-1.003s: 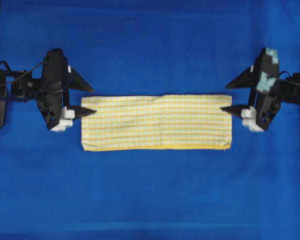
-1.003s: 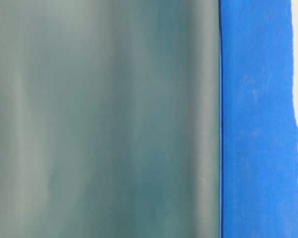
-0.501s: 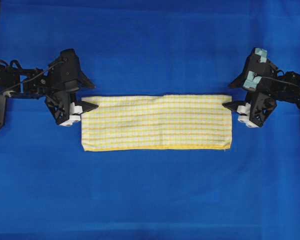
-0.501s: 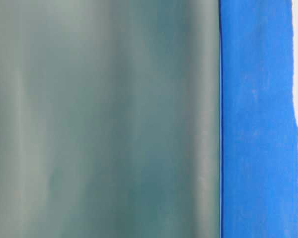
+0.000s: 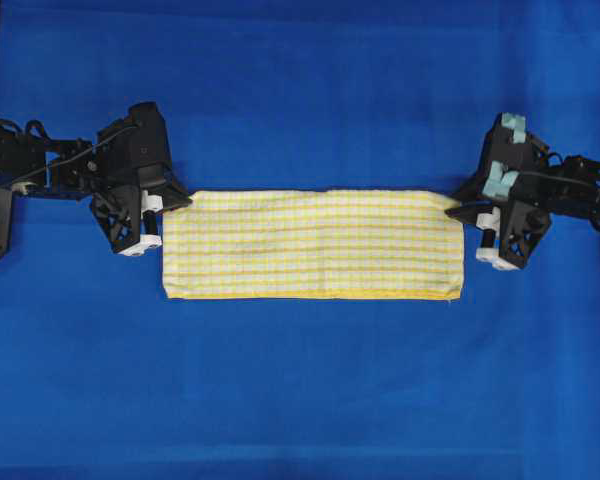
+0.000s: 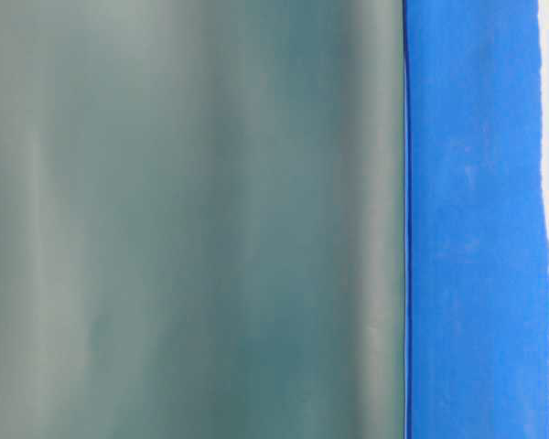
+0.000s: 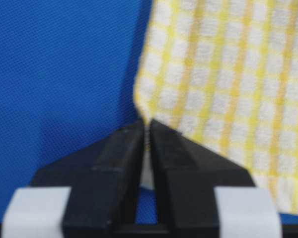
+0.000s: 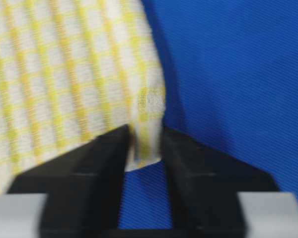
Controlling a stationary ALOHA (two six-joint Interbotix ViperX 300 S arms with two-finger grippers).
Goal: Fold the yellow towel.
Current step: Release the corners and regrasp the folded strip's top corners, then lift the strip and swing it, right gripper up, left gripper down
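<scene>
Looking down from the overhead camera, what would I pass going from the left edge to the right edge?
Left arm's black fingers pinching the cloth's corner → yellow towel lying flat on the blue cover → right arm's black fingers at the opposite corner.

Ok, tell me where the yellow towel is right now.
In the overhead view the yellow towel lies flat mid-table on the blue cloth, between the left gripper and right gripper, each pinching a far corner.
</scene>
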